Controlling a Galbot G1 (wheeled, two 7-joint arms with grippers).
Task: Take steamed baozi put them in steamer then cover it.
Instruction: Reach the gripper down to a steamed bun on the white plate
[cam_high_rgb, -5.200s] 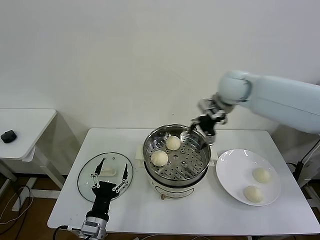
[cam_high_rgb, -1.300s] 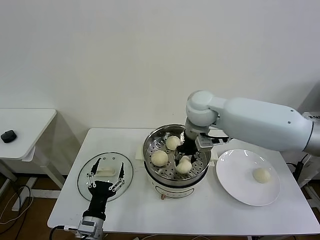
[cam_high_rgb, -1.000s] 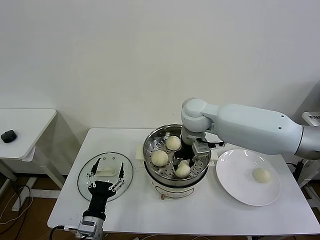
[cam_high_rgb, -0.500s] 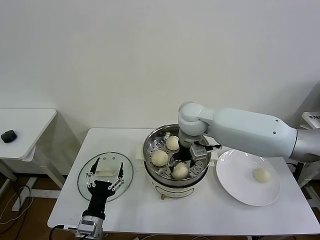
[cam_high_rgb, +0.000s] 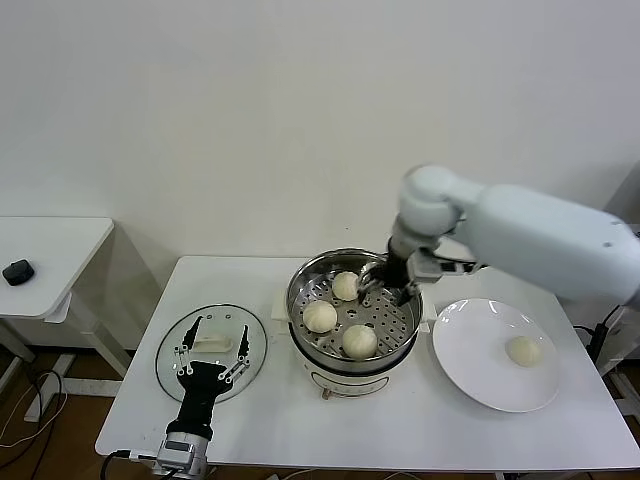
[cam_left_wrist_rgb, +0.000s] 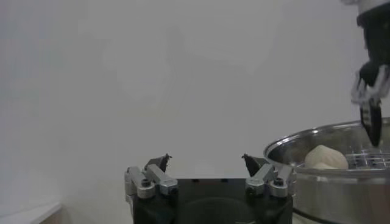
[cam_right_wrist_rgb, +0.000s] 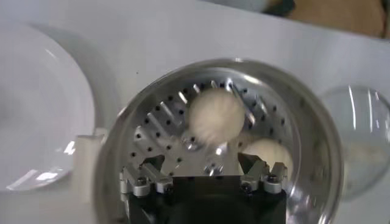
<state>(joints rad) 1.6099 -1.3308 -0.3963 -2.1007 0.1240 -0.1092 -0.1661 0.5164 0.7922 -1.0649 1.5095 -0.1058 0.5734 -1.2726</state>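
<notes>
The shiny steamer (cam_high_rgb: 388, 322) stands mid-table and holds three baozi: one at the back (cam_high_rgb: 345, 285), one at the left (cam_high_rgb: 319, 316), one at the front (cam_high_rgb: 359, 341). A fourth baozi (cam_high_rgb: 523, 350) lies on the white plate (cam_high_rgb: 475, 350). My right gripper (cam_high_rgb: 391, 284) is open and empty, raised over the steamer's back right. Its wrist view shows the gripper (cam_right_wrist_rgb: 204, 161) above the steamer (cam_right_wrist_rgb: 304, 122) with a baozi (cam_right_wrist_rgb: 216, 115). My left gripper (cam_high_rgb: 212, 352) is open, resting over the glass cover (cam_high_rgb: 172, 370) at the table's left; it also shows in its wrist view (cam_left_wrist_rgb: 207, 161).
The steamer sits on a cream cooker base (cam_high_rgb: 345, 381). The plate lies right of it, near the table's right edge. A side table (cam_high_rgb: 50, 240) with a small black object (cam_high_rgb: 17, 272) stands at far left. A wall lies close behind.
My right gripper let go of the third baozi at the steamer's front, then lifted and drew back to the right. The left arm has not moved.
</notes>
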